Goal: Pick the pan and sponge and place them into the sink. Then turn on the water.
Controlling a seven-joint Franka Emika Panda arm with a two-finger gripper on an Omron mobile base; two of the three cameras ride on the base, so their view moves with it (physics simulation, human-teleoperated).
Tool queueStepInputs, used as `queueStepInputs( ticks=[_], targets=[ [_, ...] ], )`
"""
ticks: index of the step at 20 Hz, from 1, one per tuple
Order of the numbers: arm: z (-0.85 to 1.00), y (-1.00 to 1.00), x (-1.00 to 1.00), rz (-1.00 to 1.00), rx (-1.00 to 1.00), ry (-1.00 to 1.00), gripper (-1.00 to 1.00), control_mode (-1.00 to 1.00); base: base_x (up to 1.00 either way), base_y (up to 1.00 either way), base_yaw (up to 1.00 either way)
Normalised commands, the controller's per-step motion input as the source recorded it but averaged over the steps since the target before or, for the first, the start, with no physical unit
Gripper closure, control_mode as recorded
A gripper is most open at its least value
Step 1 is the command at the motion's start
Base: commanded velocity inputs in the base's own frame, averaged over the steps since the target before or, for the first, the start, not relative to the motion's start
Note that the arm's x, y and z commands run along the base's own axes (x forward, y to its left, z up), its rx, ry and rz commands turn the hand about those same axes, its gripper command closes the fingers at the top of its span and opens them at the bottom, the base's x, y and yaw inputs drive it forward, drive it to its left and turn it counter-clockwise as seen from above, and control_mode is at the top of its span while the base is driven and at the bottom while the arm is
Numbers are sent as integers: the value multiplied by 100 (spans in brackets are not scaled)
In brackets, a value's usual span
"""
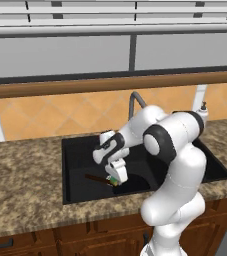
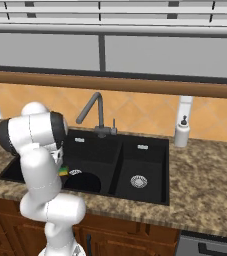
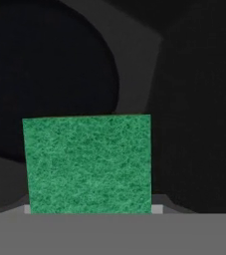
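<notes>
My gripper point(image 1: 116, 178) hangs low inside the left basin of the black sink point(image 1: 75, 165), shut on the sponge point(image 1: 114, 180). In the hand view, the sponge's green face point(image 3: 87, 164) covers the fingertips. From the right base view, a green and yellow corner of the sponge point(image 2: 63, 171) peeks out beside my arm. The black pan point(image 2: 85, 184) lies on the floor of that same basin, just under the sponge. Its brown handle point(image 1: 96, 178) points left. The dark grey faucet point(image 2: 97, 112) stands behind the sink point(image 2: 116, 165). The water is out of view.
The right basin holds a silver drain point(image 2: 138, 181). A white soap dispenser point(image 2: 182, 131) stands on the granite counter point(image 1: 25, 185) to the right of the sink. The tiled wall and a wooden ledge run behind the faucet.
</notes>
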Motion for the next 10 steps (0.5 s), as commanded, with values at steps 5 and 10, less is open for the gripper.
queueStepInputs(
  ticks=[5, 10],
  targets=[
    [-31, 0, 21, 0, 1, 0, 100, -100, 0, 0, 0],
    [-20, 0, 15, 0, 8, -5, 100, -100, 0, 0, 0]
  ],
)
